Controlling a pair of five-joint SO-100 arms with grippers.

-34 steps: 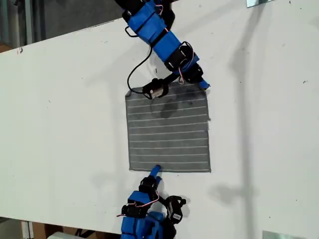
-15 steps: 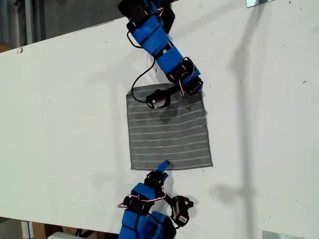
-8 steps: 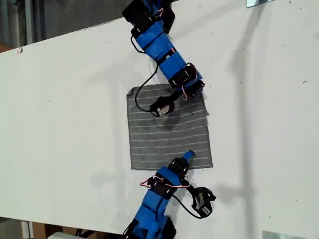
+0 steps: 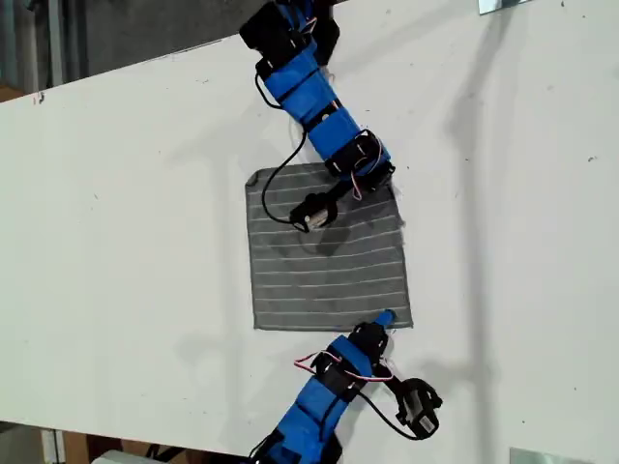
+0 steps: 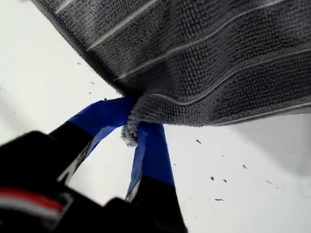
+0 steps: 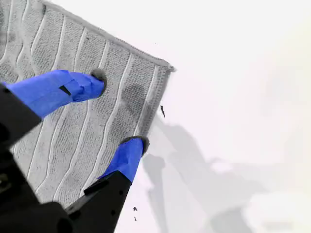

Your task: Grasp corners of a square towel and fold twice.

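White table [image 4: 116,213], grey striped towel [image 4: 329,266] lying flat on it

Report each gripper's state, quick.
My first gripper: shut on a corner of the towel.
My second gripper: open, jaws over another towel corner, not yet closed.

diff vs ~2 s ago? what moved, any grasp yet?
My second gripper slid along the towel's near edge toward the exterior view's right, now open at that corner. My first gripper, clamping the far corner, carried it slightly inward. The towel otherwise stays flat.
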